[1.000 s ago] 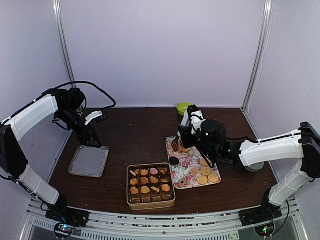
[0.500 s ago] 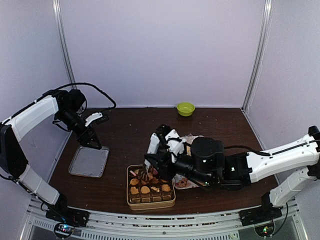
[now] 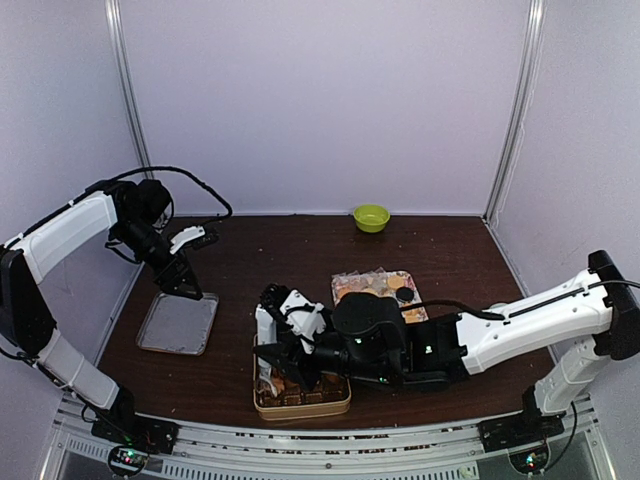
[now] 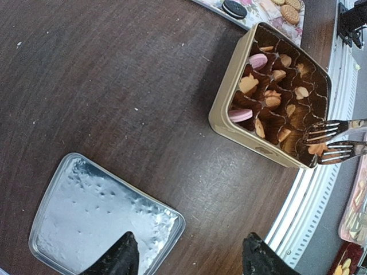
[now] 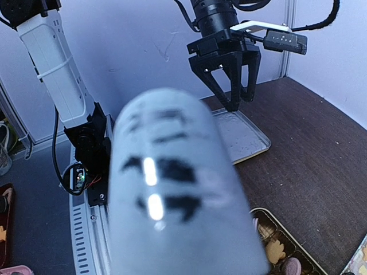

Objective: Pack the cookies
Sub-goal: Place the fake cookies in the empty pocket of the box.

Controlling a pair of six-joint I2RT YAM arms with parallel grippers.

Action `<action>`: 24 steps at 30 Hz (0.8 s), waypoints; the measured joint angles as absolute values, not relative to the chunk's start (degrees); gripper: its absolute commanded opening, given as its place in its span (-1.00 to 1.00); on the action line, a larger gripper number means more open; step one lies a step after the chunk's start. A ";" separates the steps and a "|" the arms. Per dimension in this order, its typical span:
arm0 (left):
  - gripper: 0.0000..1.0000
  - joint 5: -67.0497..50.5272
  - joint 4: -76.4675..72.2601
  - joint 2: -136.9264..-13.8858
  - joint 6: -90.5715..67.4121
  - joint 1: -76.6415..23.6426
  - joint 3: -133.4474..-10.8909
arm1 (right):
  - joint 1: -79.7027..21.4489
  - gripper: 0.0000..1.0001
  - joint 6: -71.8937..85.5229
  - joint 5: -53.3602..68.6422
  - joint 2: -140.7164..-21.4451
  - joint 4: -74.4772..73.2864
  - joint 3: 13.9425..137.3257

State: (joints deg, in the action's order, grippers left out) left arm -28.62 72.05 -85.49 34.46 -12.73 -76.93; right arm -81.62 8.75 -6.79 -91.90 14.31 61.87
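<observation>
Right gripper (image 3: 283,368) hung directly over the cookies (image 4: 272,98) in the tin (image 4: 229,103), at its near-left corner; grip undetermined. Left gripper (image 4: 189,259), jaws apart and empty, stood farther left above the tray (image 4: 97,217).

The cookies (image 4: 269,86) in the tin (image 4: 226,109) are mostly golden-tan, with 2 pink. Their paper cups (image 4: 298,114) are dark brown, and the tin is pale gold. 1 sandwich cookie (image 4: 234,8) is black. The floral tray (image 4: 261,7) shows pink blooms on white. The metal tray (image 4: 86,212) is dimpled silver, the bowl (image 3: 371,216) lime green, the table (image 3: 260,260) dark brown wood-grain, and the walls (image 3: 320,100) pale lilac. The arms (image 3: 70,230) are white with black joints.
</observation>
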 measured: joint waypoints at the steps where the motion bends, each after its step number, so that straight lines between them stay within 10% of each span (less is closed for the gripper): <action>1: 0.29 -28.56 72.05 -85.47 34.46 -12.73 -76.93 | -81.62 -0.18 8.80 -6.44 -92.07 14.26 61.89; 24: 0.29 -28.27 72.10 -83.81 34.63 -12.73 -76.14 | -81.23 -0.34 10.48 -7.38 -93.21 18.63 60.75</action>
State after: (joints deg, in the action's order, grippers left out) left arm -28.27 72.10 -83.81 34.63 -12.73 -76.14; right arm -81.23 10.48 -7.38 -93.21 18.63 60.75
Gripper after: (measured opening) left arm 0.642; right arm 0.347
